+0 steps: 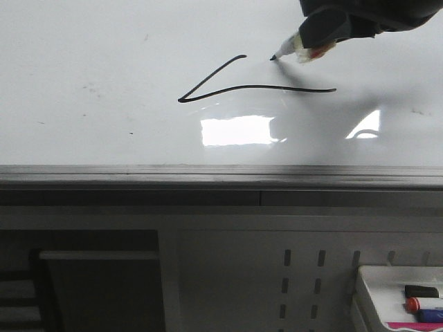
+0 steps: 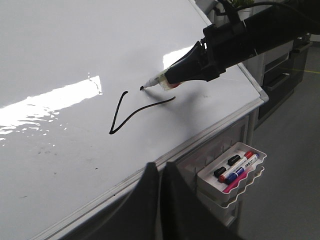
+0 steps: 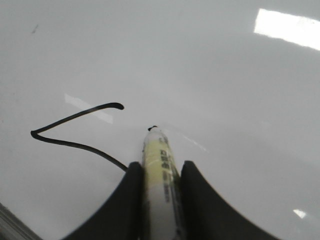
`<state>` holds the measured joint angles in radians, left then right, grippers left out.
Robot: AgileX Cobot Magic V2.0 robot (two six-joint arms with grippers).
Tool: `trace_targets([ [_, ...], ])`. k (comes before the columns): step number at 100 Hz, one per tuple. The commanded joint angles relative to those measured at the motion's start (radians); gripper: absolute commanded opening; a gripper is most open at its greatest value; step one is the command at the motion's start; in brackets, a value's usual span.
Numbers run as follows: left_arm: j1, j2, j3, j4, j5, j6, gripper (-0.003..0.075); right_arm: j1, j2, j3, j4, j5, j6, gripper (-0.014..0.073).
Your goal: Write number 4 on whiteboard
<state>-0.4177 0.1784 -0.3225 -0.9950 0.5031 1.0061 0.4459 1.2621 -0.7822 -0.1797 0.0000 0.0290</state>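
Tray holds markers (three).

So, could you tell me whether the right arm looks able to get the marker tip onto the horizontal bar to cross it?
Probably yes: the marker in the right gripper sits just beyond the bar, bare whiteboard between.

A perforated grey panel stands below the work surface. A white tray of markers hangs beside it. Grey floor lies beyond.
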Motion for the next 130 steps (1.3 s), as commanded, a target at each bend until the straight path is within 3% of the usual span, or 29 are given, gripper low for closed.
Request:
trace_targets([
  [1, 0.005, 0.010, -0.025, -0.042, -0.045, -0.010, -0.0020, -0.008, -0.021, -0.037, -0.009, -0.071, -0.004, -0.0043],
  [18, 0.005, 0.010, -0.025, -0.042, -0.046, -0.010, -0.0020, 0.025, 0.002, -0.037, -0.005, 0.041, -0.004, -0.0043],
  [35, 0.005, 0.010, -0.025, -0.042, -0.046, -0.010, -0.0020, 0.146, 0.072, -0.028, 0.027, 0.176, -0.004, -0.0043],
  [50, 0.005, 0.010, -0.025, -0.042, -0.046, -0.010, -0.0020, 0.220, 0.123, -0.026, 0.027, 0.157, -0.004, -0.0043],
  [71, 0.005, 0.010, -0.025, -0.042, -0.046, -0.010, -0.0020, 0.223, 0.114, -0.026, 0.033, 0.122, -0.004, -0.0043],
  [92, 0.005, 0.010, -0.025, -0.055, -0.046, -0.010, -0.0014, 0.256, -0.014, -0.026, 0.033, 0.124, -0.004, -0.0043],
  [101, 0.008, 0.029, -0.034, -0.050, -0.036, -0.010, 0.0073, 0.295, -0.101, -0.026, 0.012, 0.137, -0.004, -0.0043],
  [116, 0.008, 0.122, -0.090, -0.015, 0.032, -0.009, 0.0358, 0.359, -0.212, -0.026, -0.079, 0.229, -0.004, -0.0043],
  [130, 0.008, 0.264, -0.181, 0.019, 0.133, 0.031, 0.0386, 0.396, -0.264, -0.026, -0.140, 0.351, -0.006, -0.0047],
])
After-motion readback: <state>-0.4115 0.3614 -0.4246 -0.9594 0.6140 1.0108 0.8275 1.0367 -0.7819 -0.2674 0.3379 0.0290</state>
